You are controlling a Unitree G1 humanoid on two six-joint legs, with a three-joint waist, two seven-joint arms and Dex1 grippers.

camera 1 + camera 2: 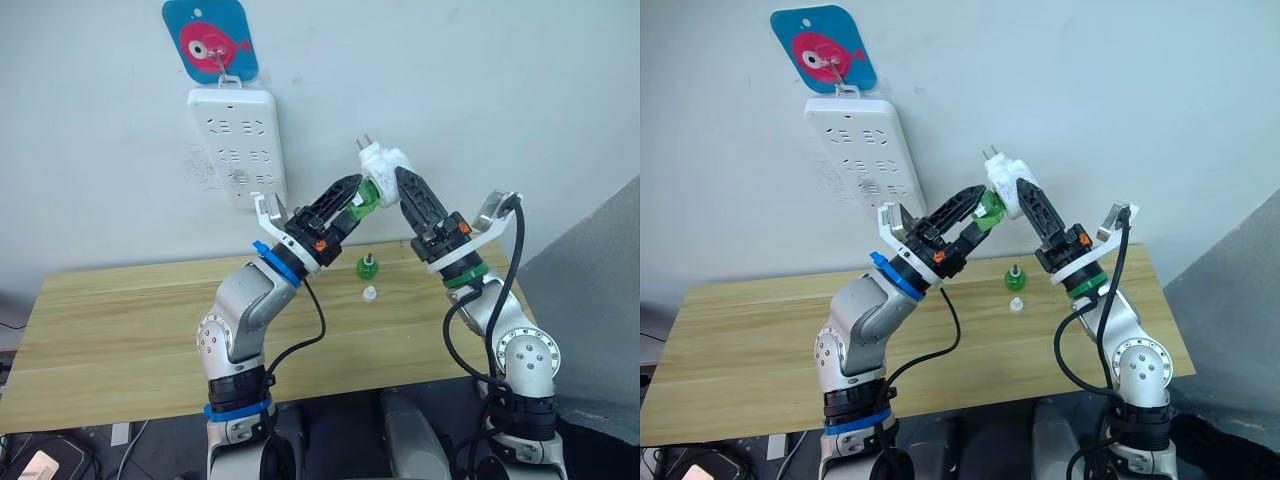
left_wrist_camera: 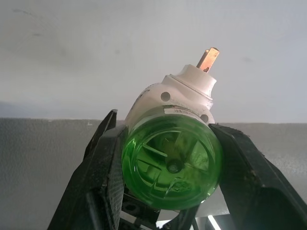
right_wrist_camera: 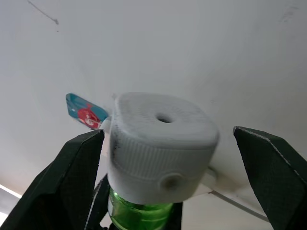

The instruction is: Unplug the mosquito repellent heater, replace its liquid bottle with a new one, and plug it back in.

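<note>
The mosquito repellent heater [image 1: 384, 160] is in the air over the table, unplugged, with its prongs [image 1: 365, 142] pointing up towards the wall. A green liquid bottle [image 1: 363, 201] hangs from its underside. My left gripper [image 1: 357, 196] is shut on this bottle; the left wrist view shows a finger [image 2: 103, 158] against each side of it. My right gripper [image 1: 399, 180] reaches in from the other side and stands open around the heater [image 3: 163, 139], with a gap at one finger [image 3: 266, 167]. A second green bottle [image 1: 367, 265] stands on the table, a small white cap [image 1: 370, 293] beside it.
The long white power strip [image 1: 238, 145] hangs on the wall from a blue hook with a fish printed on it, to the upper left of the grippers. The wooden table [image 1: 120, 320] runs below both arms, and a grey panel [image 1: 600, 280] stands at the right.
</note>
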